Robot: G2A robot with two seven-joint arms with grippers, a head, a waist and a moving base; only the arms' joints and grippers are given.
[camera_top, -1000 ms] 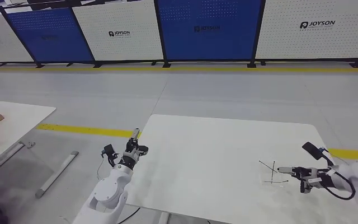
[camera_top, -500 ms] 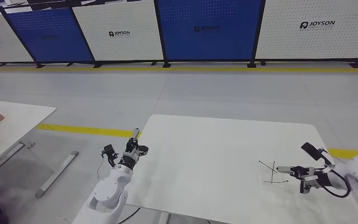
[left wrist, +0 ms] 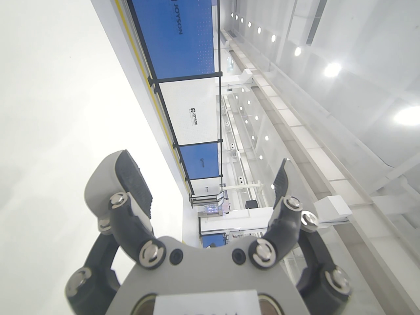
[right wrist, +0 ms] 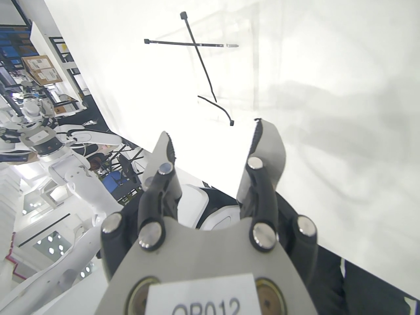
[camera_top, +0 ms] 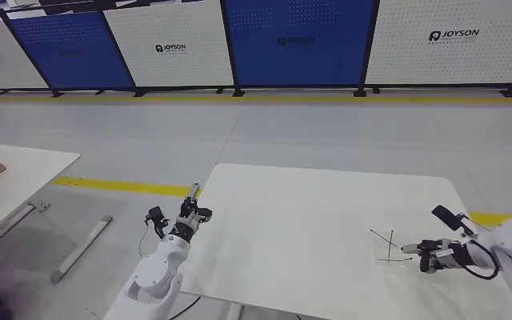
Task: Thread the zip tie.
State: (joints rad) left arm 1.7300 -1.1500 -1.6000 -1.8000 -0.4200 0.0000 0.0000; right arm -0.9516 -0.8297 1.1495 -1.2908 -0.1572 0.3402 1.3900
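Three thin black zip ties (camera_top: 390,246) lie on the white table (camera_top: 304,224) near its right end. In the right wrist view two long zip ties (right wrist: 197,44) cross each other, and a short curved zip tie (right wrist: 219,109) lies closest to the fingers. My right gripper (camera_top: 408,249) (right wrist: 212,129) hovers just right of the ties, open, with nothing between its fingers. My left gripper (camera_top: 193,192) (left wrist: 203,162) stands at the table's left edge, far from the ties, open and holding nothing.
Blue and white partition panels (camera_top: 296,40) stand behind the table across a grey floor with a yellow line (camera_top: 120,186). Another white table (camera_top: 32,168) stands at the far left. The right wrist view shows another white robot (right wrist: 42,139) beyond the table edge.
My right gripper has shifted slightly toward the table's front edge and a little to the right. The zip ties and the left arm have not moved.
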